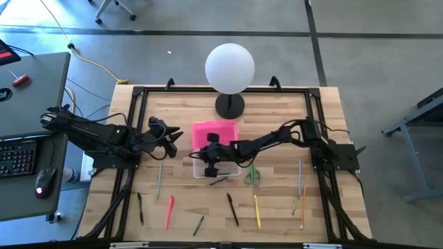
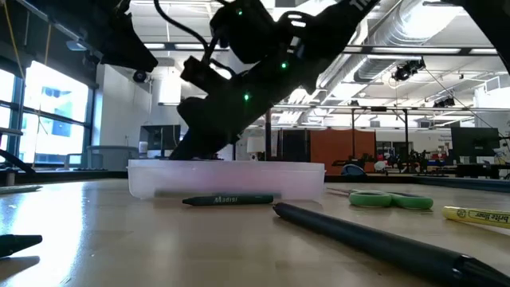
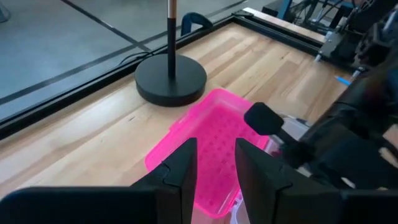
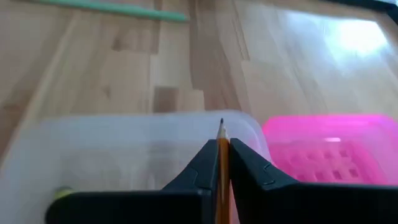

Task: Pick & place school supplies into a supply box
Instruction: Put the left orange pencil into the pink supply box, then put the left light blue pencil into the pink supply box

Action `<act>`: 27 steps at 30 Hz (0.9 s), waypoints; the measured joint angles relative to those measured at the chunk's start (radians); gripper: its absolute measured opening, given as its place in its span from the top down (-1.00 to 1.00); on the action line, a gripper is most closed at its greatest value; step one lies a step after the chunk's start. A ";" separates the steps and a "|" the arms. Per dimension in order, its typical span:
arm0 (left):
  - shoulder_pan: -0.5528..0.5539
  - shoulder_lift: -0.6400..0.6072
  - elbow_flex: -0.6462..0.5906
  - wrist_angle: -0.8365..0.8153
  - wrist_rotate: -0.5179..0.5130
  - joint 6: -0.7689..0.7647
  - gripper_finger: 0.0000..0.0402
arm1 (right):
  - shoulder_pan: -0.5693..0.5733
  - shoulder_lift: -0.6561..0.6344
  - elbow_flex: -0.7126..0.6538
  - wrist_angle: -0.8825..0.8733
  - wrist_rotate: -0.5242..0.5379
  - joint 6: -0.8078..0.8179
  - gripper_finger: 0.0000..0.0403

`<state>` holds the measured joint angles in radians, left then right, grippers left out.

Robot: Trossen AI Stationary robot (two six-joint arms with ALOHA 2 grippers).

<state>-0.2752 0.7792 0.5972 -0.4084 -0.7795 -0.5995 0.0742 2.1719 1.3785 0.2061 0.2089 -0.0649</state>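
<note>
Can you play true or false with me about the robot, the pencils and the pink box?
1. The right gripper pinches a pencil over the clear box. True.
2. The pink lid covers the box. False: it lies open beside the box, toward the lamp.
3. The scissors are inside the box. False: they lie on the table beside it.
4. The left gripper is empty, its fingers apart. True.
5. All pens are packed away. False: several lie on the table, like the red pen.
</note>
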 joint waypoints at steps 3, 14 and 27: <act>0.000 0.000 0.000 -0.001 0.000 0.000 0.31 | -0.005 0.002 -0.001 0.002 -0.002 0.012 0.82; 0.000 -0.003 0.000 -0.172 0.256 -0.155 0.31 | 0.017 -0.008 0.003 -0.050 -0.003 0.012 0.64; -0.210 0.083 0.000 -0.537 0.536 -0.821 0.31 | 0.064 -0.073 0.003 -0.128 0.158 -0.045 0.64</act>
<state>-0.4849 0.8620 0.5972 -0.9458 -0.2432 -1.4202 0.1379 2.0991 1.3815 0.0777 0.3673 -0.1104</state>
